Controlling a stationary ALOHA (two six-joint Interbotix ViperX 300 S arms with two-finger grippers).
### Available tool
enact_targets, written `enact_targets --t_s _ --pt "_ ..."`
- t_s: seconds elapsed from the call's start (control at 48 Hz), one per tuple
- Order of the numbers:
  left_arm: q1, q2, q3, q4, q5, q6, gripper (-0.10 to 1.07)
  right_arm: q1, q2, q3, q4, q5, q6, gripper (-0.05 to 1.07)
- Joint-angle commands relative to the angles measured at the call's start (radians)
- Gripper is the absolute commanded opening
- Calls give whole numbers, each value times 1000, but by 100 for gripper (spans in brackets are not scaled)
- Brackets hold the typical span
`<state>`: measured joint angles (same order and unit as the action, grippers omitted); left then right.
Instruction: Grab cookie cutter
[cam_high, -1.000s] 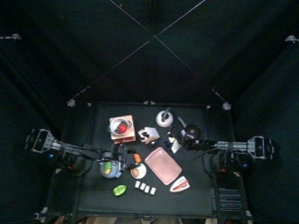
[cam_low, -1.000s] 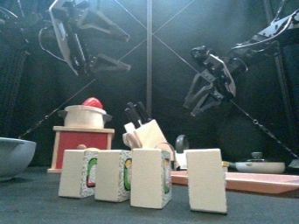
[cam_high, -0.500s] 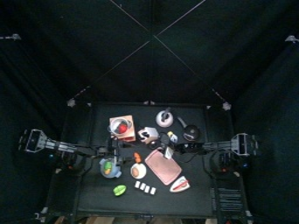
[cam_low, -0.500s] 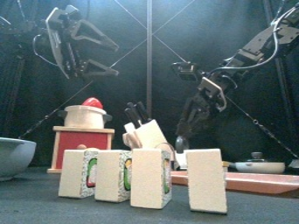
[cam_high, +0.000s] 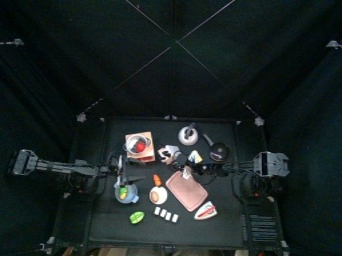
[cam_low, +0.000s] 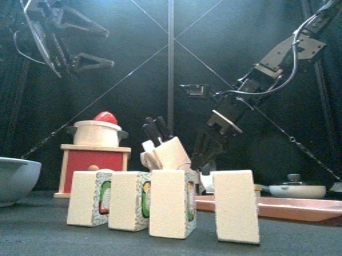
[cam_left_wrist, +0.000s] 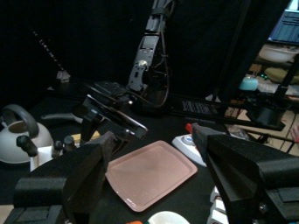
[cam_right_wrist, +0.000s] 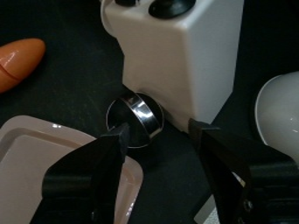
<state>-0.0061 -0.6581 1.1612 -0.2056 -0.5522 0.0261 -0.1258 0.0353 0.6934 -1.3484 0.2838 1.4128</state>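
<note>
Hovering w/ jaws apart, the right hand (cam_right_wrist: 155, 144) has the cookie cutter (cam_right_wrist: 138, 118) just ahead, between its two jaws & low on the table (cam_right_wrist: 70, 109). It's a small shiny metal ring, prob. light, stiff & slick, so it could skid or pop out under a squeeze; best bet is jaws straddling the rim, one each side, closing gently.

Room is tight. Just beyond the ring, touching or nearly so, stands a white block (cam_right_wrist: 187, 52); on one side lies the edge of a pink tray (cam_right_wrist: 52, 153), on the other a white rounded thing (cam_right_wrist: 281, 109). Further off past the tray, an orange piece (cam_right_wrist: 21, 57). So come straight down; little slack for sideways moves, and the far jaw may nudge the block.

Left hand (cam_left_wrist: 152, 171) is also open, up high & well clear, w/ the tray some way ahead & a kettle (cam_left_wrist: 17, 127) off to one side.
</note>
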Motion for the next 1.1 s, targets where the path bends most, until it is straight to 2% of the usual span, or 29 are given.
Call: enact_targets --t_s 0.0,1.083 --pt "0 -2 -8 -25 -3 3 102 12 -21 -26 -6 3 2 89" --pt "23 0 25 -28 -3 3 102 15 15 -37 14 -9 2 89"
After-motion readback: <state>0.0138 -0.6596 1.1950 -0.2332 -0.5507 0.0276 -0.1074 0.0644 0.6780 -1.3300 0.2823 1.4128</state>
